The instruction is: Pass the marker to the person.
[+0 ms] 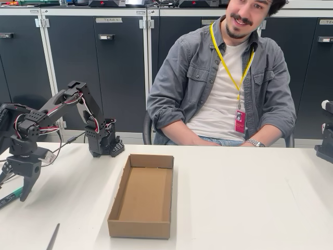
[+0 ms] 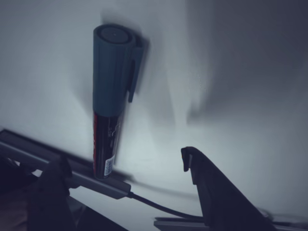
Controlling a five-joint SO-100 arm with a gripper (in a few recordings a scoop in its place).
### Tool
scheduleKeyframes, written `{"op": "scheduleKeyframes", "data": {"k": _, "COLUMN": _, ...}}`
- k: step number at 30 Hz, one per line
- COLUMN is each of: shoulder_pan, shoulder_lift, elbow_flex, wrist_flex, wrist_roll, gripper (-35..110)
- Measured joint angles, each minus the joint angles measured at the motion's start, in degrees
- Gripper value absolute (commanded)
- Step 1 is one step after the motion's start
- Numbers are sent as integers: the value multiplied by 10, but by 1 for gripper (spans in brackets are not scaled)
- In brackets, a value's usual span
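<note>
Black pincer [image 1: 23, 194] | jaws spread wide, holding nothing | green-capped marker [image 2: 111, 96] on table beside it

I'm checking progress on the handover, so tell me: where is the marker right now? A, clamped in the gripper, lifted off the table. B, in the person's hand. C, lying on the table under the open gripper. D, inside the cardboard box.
C: the wrist view shows the marker lying on the table between the spread fingers of the open gripper.
</note>
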Motion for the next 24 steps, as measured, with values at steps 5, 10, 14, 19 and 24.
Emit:
{"op": "scheduleKeyframes", "data": {"k": 5, "shoulder_pan": 0, "shoulder_lift": -20, "elbow_flex": -17, "wrist_flex": 33, "wrist_roll": 40, "gripper": 51}}
{"op": "scheduleKeyframes", "data": {"k": 10, "shoulder_pan": 10, "shoulder_lift": -47, "elbow_flex": -29, "wrist_flex": 27, "wrist_roll": 60, "gripper": 51}}
{"op": "scheduleKeyframes", "data": {"k": 14, "shoulder_pan": 18, "shoulder_lift": -61, "elbow_flex": -31, "wrist_flex": 4, "wrist_roll": 61, "gripper": 51}}
{"op": "scheduleKeyframes", "data": {"k": 19, "shoulder_pan": 27, "shoulder_lift": -77, "elbow_flex": -30, "wrist_flex": -47, "wrist_roll": 64, "gripper": 51}}
{"op": "scheduleKeyframes", "data": {"k": 24, "shoulder_pan": 36, "shoulder_lift": -95, "elbow_flex": -38, "wrist_flex": -88, "wrist_roll": 51, "gripper": 37}}
